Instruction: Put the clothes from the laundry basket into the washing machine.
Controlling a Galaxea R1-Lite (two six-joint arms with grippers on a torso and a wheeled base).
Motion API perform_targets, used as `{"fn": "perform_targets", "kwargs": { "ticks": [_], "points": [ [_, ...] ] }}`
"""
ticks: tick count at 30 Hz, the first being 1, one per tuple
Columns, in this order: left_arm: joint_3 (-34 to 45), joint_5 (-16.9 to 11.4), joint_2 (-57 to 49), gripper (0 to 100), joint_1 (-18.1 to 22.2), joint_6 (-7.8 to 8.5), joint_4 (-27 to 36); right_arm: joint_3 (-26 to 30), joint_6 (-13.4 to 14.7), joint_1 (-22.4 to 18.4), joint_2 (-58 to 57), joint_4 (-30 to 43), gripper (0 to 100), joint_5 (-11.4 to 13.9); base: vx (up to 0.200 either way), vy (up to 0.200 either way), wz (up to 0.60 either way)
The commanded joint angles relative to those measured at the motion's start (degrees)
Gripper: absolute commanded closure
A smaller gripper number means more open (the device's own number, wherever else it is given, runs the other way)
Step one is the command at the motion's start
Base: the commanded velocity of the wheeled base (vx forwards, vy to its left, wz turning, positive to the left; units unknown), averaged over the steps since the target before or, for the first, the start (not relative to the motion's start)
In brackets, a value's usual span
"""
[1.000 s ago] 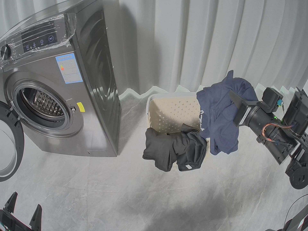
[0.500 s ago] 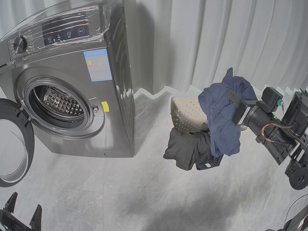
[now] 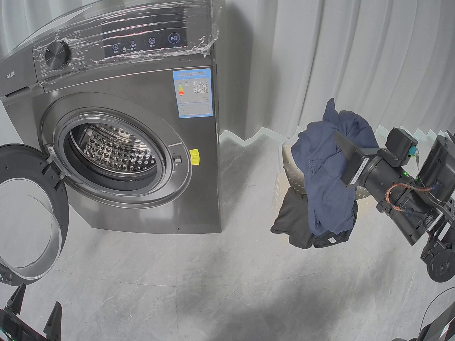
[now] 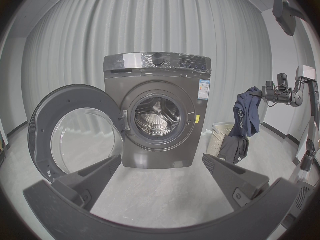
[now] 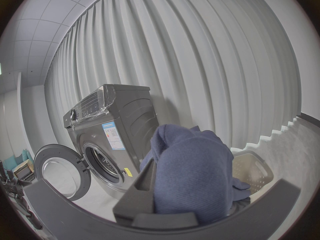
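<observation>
The right gripper (image 3: 350,153) clamps one navy garment (image 3: 327,176) above the laundry basket (image 3: 290,166). One black garment (image 3: 294,219) drapes its rim, near one washing machine (image 3: 142,79).

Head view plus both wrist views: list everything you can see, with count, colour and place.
washing machine: one, grey, on the floor at the left, drum showing
machine door: one, dark rim with clear glass, swung open at the machine's left
plastic film: one sheet, clear, over the control panel
laundry basket: one, cream, on the floor right of the machine, by the curtain
navy garment: one, dark blue, hanging above the basket
black clothing: one heap, piece count unclear, draped over the basket's front rim
curtain: white, along the back
floor: pale grey tiles
right gripper: one, black, shut on the navy garment
left gripper: one, black, open, low, facing the machine
</observation>
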Motion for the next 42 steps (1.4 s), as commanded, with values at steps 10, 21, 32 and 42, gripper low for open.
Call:
{"fn": "perform_targets", "kwargs": {
  "ticks": [10,21,32,42],
  "points": [
    [0.92,0.00,-1.04,0,-0.02,-0.21,0.00,-0.11,-0.01,0.22,-0.14,-0.01,100,0.06,-0.100,0.000,0.00],
    [0.92,0.00,-1.04,0,-0.02,-0.12,0.00,0.24,0.26,0.13,0.13,-0.01,100,0.06,-0.182,0.000,0.00],
    [0.92,0.00,-1.04,0,0.07,-0.12,0.08,0.24,0.34,0.13,0.21,-0.01,100,0.06,0.000,0.109,0.00],
    [0.92,0.00,-1.04,0,-0.02,-0.12,0.00,0.60,0.34,0.22,0.21,0.07,100,0.15,0.000,0.200,0.00]
  ]
}}
